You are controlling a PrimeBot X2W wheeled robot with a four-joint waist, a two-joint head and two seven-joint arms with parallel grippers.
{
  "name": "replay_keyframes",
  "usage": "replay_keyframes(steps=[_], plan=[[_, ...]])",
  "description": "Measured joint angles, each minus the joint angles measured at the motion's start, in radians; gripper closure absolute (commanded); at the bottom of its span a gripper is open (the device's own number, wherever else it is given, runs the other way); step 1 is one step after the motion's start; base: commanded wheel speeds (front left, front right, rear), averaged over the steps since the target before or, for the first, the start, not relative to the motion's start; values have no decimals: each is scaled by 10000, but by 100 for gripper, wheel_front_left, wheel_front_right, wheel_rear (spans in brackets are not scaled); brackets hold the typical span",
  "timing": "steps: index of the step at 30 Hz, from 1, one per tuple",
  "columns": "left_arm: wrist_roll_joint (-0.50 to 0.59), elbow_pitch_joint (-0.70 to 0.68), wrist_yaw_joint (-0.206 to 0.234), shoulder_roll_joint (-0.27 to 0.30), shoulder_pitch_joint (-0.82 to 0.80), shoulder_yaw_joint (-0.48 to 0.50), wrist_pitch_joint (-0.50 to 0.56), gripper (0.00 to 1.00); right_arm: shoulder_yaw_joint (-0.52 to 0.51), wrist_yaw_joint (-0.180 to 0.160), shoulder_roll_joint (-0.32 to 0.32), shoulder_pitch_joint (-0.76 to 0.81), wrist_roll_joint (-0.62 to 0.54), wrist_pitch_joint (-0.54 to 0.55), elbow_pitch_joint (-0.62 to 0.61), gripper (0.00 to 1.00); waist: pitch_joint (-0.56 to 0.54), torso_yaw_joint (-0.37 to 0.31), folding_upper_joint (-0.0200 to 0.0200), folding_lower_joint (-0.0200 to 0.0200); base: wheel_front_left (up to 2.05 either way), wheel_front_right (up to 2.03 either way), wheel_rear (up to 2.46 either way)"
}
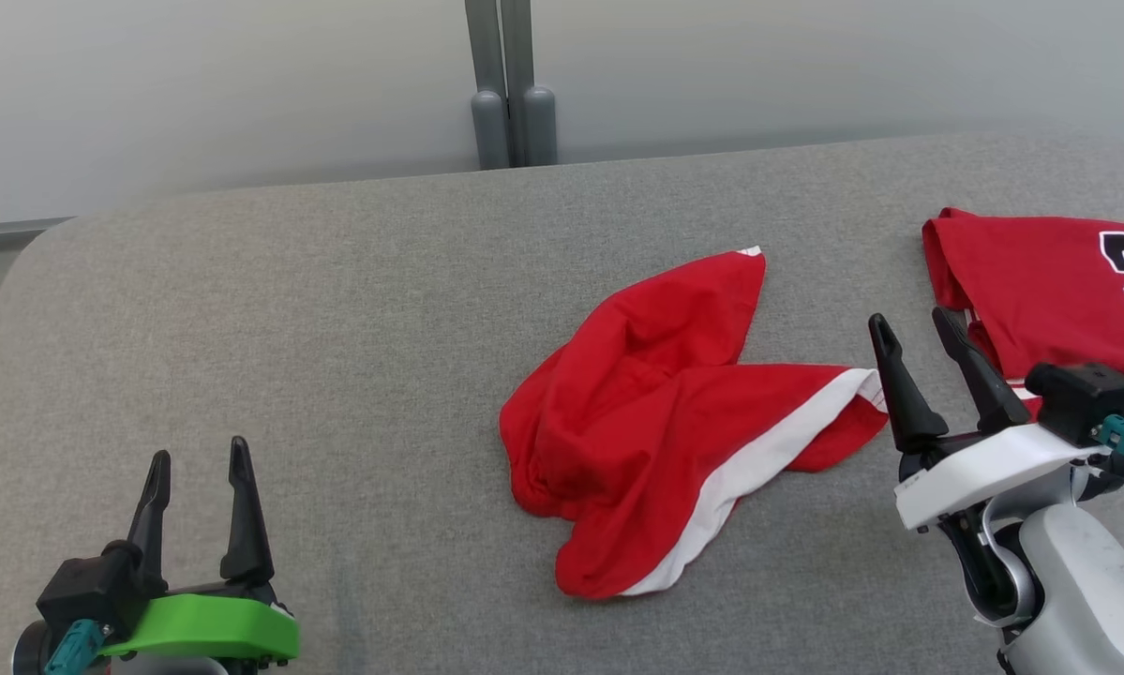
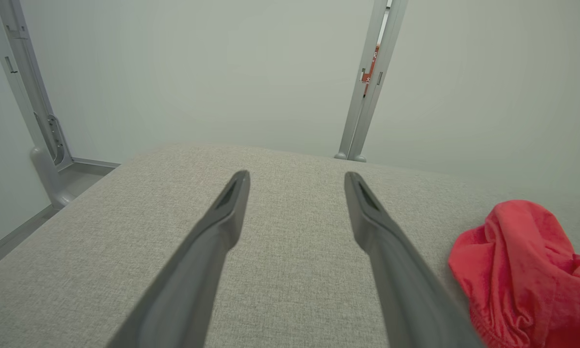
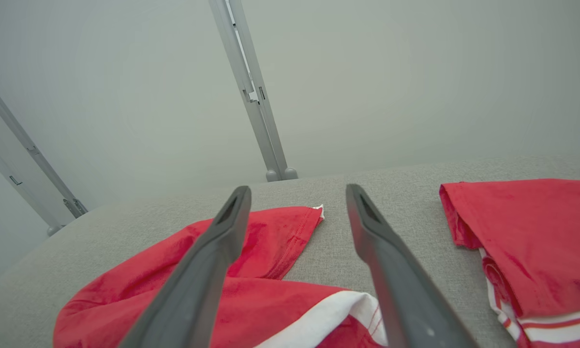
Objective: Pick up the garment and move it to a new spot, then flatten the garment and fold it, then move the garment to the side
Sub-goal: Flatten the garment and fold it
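Observation:
A crumpled red garment point(image 1: 674, 412) with a white band lies in the middle of the grey padded table point(image 1: 337, 309); it also shows at the right edge of the left wrist view as a red heap point(image 2: 517, 261) and low in the right wrist view point(image 3: 280, 285). My right gripper point(image 1: 913, 323) hovers open just right of the garment's white-banded end, nothing between its fingers. At the lower left my left gripper point(image 1: 198, 455) stands open and empty, well away from the garment.
A folded red jersey point(image 1: 1049, 281) with a black-and-white number lies at the table's right edge, close behind my right gripper; it appears in the right wrist view too point(image 3: 527, 237). A grey post point(image 1: 513, 84) stands behind the table's far edge against a pale wall.

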Motion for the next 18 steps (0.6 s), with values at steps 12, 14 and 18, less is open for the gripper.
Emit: replay_keyframes(steps=[12, 14, 18], plan=[[25, -336, -366, -142, -176, -1095, 1306, 0, -230, 0, 144, 164, -389, 25, -173, 0, 155, -80, 0, 0, 0, 0, 0], [-115, -343, -610, -242, -318, -1530, 2050, 0, -272, 0, 146, 163, -424, 59, -211, 0, 226, -77, 0, 0, 0, 0, 0], [-698, -205, -1053, -481, -616, -2387, 3572, 0, -324, 0, 144, 136, -454, 144, -245, 0, 380, -88, 0, 0, 0, 0, 0]])
